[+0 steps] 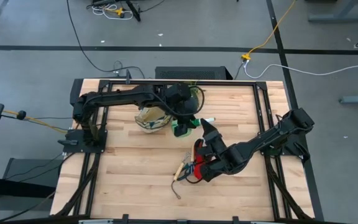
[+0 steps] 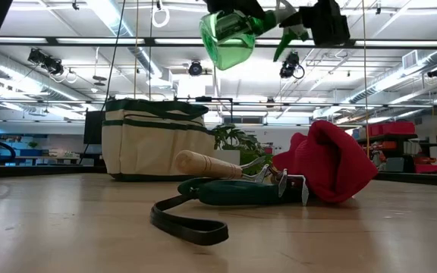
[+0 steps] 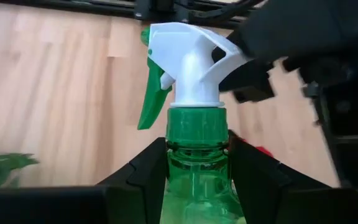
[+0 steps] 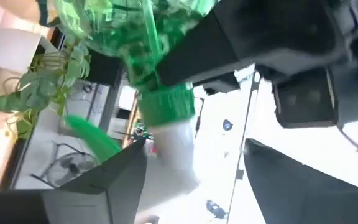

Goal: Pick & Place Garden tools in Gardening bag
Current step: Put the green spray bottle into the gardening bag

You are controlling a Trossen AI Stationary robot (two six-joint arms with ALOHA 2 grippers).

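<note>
Overhead view of a wooden table [image 1: 135,180] w/ two dark robot arms, described left to right.

Far left: the left arm's base, its arm reaching toward the table's middle. Next, the gardening bag [image 1: 151,118], a cream tote w/ dark green trim, sits upright on the far-left part of the table; its mouth faces up. Just right of the bag, the left gripper [image 1: 182,121] holds the green spray bottle [image 1: 187,126] up in the air. In the left wrist view its jaws pinch the bottle's green shoulder on both sides, white nozzle [image 3: 188,62] pointing away from the camera. A leafy plant [image 1: 194,93] stands behind the gripper.

Centre-right: the right gripper [image 1: 208,132] is raised beside the bottle's nozzle end. In its wrist view the jaws are spread, w/ the bottle's neck [image 4: 166,102] between them but not touched, as far as can be seen.

Below it on the table lie the red gloves [image 1: 199,152], the hand rake w/ wooden handle [image 1: 184,167], a dark strap trailing toward the near edge. Far right: the right arm's base.

Judgement: the bottle looks mid-handover or about to be carried to the bag. To do it well, only one gripper should bear the load at a time; keep the pinch on the rigid shoulder, not the trigger. Carry it high enough to clear the bag's rim and loop handles, centre over the mouth, lower base-first, release only once it's inside. Risk: the bottle snagging the soft rim and tipping the bag.
</note>
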